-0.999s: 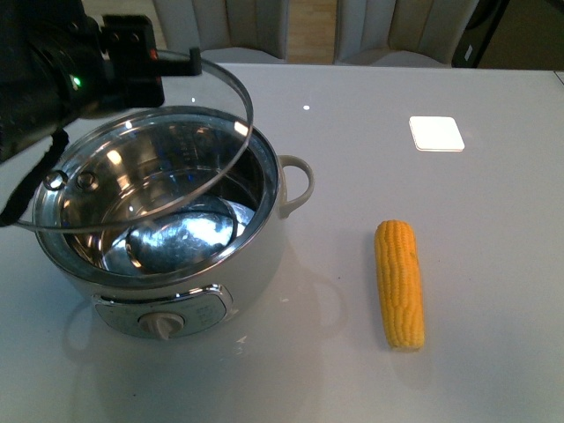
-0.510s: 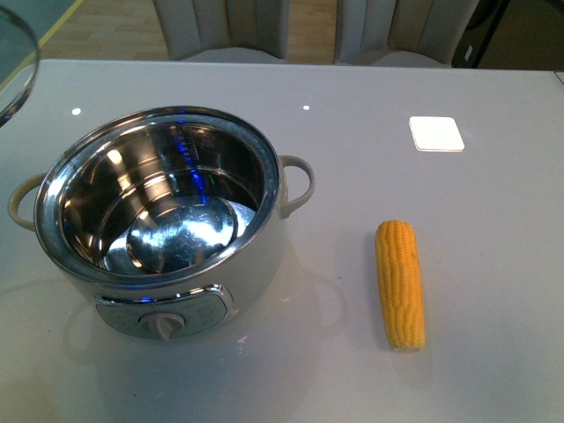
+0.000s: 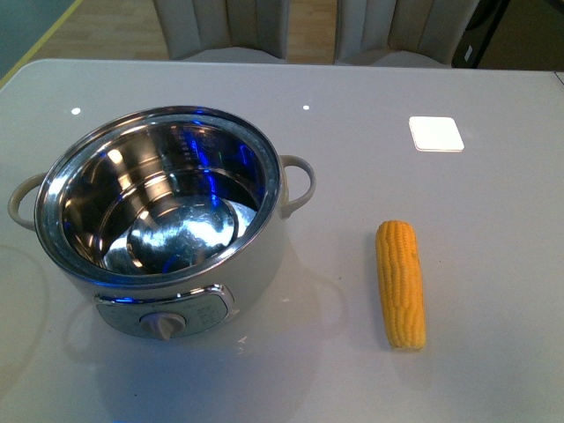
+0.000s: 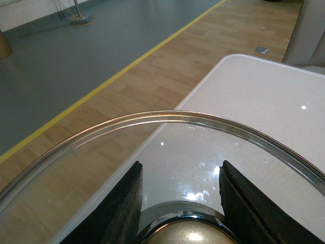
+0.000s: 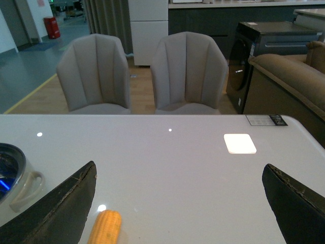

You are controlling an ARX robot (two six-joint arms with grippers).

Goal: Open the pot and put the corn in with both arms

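Observation:
The white pot [image 3: 167, 229] stands open on the table at the left, its shiny steel inside empty, dial panel facing me. The yellow corn [image 3: 401, 284] lies on the table to the pot's right, lengthwise toward me. Neither arm shows in the front view. In the left wrist view my left gripper [image 4: 180, 203] is shut on the knob of the glass pot lid [image 4: 167, 118], held above the table's left part. In the right wrist view my right gripper [image 5: 180, 203] is open and empty above the table; the corn's end [image 5: 105, 226] lies by one finger, the pot's handle [image 5: 24, 189] further off.
The white table [image 3: 397, 167] carries bright light reflections, one square patch [image 3: 435, 133] at the back right. Two grey chairs [image 5: 142, 76] stand behind the far edge. A sofa and dark cabinet [image 5: 264, 56] stand beyond. Wooden floor with a yellow line [image 4: 101, 86] lies beside the table.
My left arm has carried the glass lid off the pot and leftward, out of the front view. The pot now stands fully open. The corn has not moved.

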